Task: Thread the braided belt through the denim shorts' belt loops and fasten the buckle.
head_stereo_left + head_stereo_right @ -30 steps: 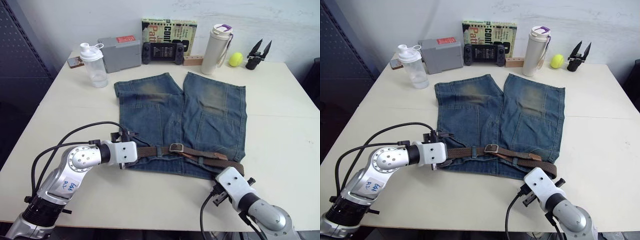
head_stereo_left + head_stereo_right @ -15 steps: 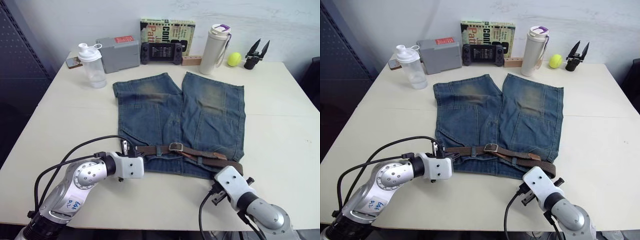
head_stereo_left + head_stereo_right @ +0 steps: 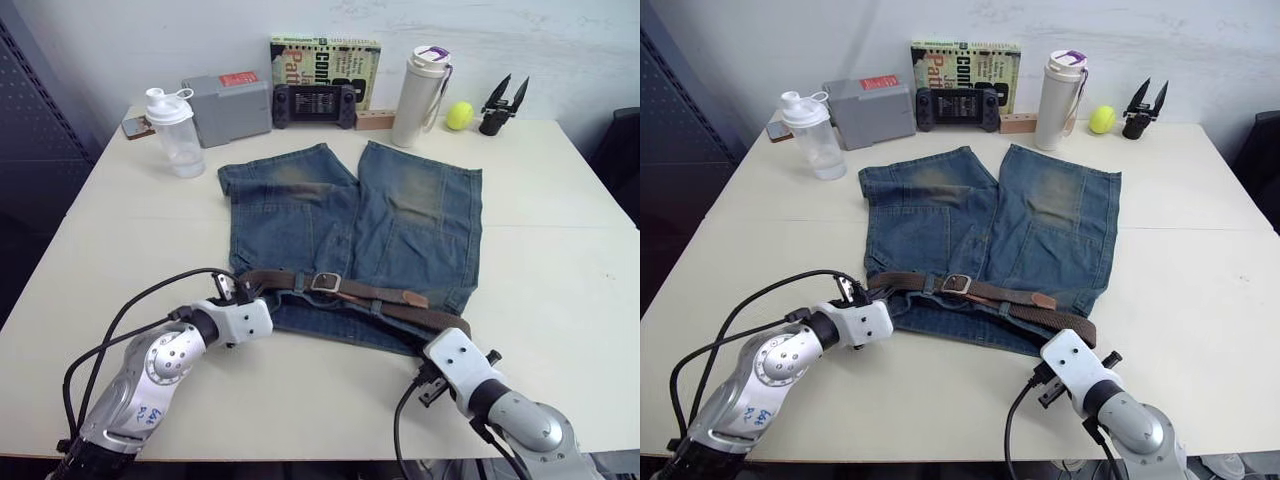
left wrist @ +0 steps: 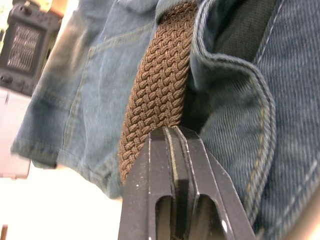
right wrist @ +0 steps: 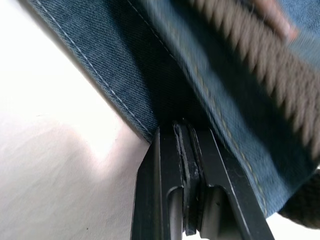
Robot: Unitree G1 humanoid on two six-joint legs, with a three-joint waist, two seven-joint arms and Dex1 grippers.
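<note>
The denim shorts point(image 3: 300, 215) lie flat on the table, waistband toward me. The braided belt point(image 3: 365, 294) runs along the waistband, passing under a belt loop point(image 3: 377, 304). Its buckle point(image 3: 324, 282) lies near the middle, and a tan tip point(image 3: 414, 298) rests further right. My left gripper point(image 4: 172, 132) is shut at the waistband's left end, its tips against the braided belt point(image 4: 160, 85) where the belt meets the denim. My right gripper point(image 5: 182, 126) is shut at the waistband's right end, its tips tucked under the edge of the shorts point(image 5: 125, 75).
Along the table's far edge stand a clear shaker bottle point(image 3: 170, 132), a grey box point(image 3: 226, 95), a game controller point(image 3: 313, 104), a book point(image 3: 325, 60), a white tumbler point(image 3: 416, 85), a yellow ball point(image 3: 459, 115) and a black two-pronged tool point(image 3: 499, 102). Bare tabletop point(image 3: 560, 250) flanks the shorts.
My left gripper has closed from open and its arm has swung nearer to me at the belt's left end. The whole view has shifted. My right gripper stays shut in place.
</note>
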